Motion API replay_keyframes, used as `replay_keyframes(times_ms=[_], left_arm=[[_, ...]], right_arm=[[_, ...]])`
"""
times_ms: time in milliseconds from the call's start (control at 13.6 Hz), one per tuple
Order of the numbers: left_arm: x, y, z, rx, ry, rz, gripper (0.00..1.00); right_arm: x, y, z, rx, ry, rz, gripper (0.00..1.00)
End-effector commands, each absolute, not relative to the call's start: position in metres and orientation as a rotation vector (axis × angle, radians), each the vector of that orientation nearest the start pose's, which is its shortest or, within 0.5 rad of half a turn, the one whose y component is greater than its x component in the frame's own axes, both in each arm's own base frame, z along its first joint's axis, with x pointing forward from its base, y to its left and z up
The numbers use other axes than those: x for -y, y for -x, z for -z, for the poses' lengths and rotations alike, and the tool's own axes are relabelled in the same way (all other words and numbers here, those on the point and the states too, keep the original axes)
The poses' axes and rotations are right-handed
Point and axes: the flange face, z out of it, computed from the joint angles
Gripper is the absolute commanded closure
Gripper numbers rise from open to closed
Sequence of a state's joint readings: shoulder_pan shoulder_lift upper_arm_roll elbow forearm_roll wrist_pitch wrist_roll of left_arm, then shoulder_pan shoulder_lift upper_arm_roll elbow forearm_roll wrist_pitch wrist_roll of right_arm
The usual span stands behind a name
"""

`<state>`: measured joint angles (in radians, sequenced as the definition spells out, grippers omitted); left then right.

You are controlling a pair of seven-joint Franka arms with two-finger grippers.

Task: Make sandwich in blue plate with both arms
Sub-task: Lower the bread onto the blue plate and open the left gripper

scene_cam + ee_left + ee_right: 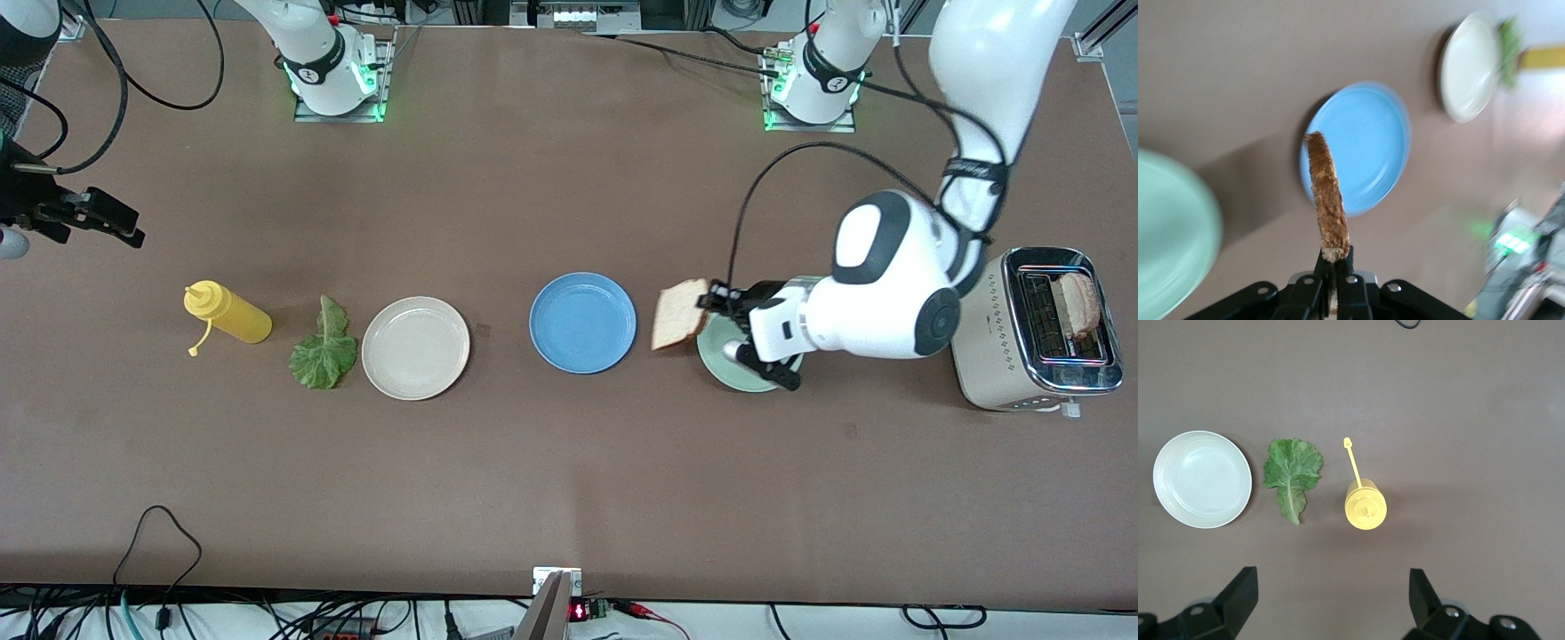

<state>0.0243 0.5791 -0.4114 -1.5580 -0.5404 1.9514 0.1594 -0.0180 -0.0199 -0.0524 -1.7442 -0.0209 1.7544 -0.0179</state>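
My left gripper (711, 300) is shut on one edge of a tan bread slice (679, 314), held on edge in the air between the blue plate (582, 322) and the mint-green plate (742, 366). In the left wrist view the bread slice (1327, 197) stands up from the left gripper (1336, 257), with the blue plate (1368, 143) below it. A lettuce leaf (324, 348) lies on the table beside the cream plate (415, 348). My right gripper (1331, 587) hangs open and empty above the table at the right arm's end, past the yellow bottle.
A yellow squeeze bottle (227, 313) lies beside the lettuce, toward the right arm's end. A toaster (1013, 342) at the left arm's end holds another bread slice (1078, 302) in its slot. The right wrist view shows the cream plate (1202, 479) and the bottle (1365, 507).
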Motion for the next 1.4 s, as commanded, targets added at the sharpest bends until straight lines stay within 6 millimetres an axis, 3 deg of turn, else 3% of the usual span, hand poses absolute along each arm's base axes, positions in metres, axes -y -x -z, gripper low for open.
replay_keyframes(times_ms=[0,220,441,734,955,1175,1248,1322], left_arm=[[0.286,-0.643,-0.3,0.148,-2.3,0.256,0.99],[0.315,-0.628,-0.264,0.05,-2.207,0.314,0.99],[0.319,-0.602,-0.235,0.105,-2.157,0.345,0.99],[0.339,-0.586,-0.226,0.16,-2.112,0.334,1.0],[0.339,-0.581,-0.2,0.258,-2.067,0.289,1.0],[0.341,-0.577,-0.189,0.278,-2.06,0.255,0.98],[0.341,-0.577,-0.189,0.277,-2.06,0.256,0.77],[0.338,-0.578,-0.189,0.276,-2.061,0.255,0.01]], right_arm=[[0.04,-0.561,-0.569,-0.076,3.147,0.045,0.0],[0.041,-0.561,-0.569,-0.078,3.147,0.043,0.0],[0.04,-0.564,-0.561,-0.076,3.147,0.026,0.0],[0.038,-0.563,-0.563,-0.066,3.148,0.024,0.0],[0.035,-0.563,-0.563,-0.059,3.148,0.026,0.0],[0.035,-0.563,-0.563,-0.059,3.148,0.024,0.0],[0.035,-0.564,-0.562,-0.059,3.148,0.026,0.0],[0.035,-0.564,-0.563,-0.061,3.148,0.031,0.0]])
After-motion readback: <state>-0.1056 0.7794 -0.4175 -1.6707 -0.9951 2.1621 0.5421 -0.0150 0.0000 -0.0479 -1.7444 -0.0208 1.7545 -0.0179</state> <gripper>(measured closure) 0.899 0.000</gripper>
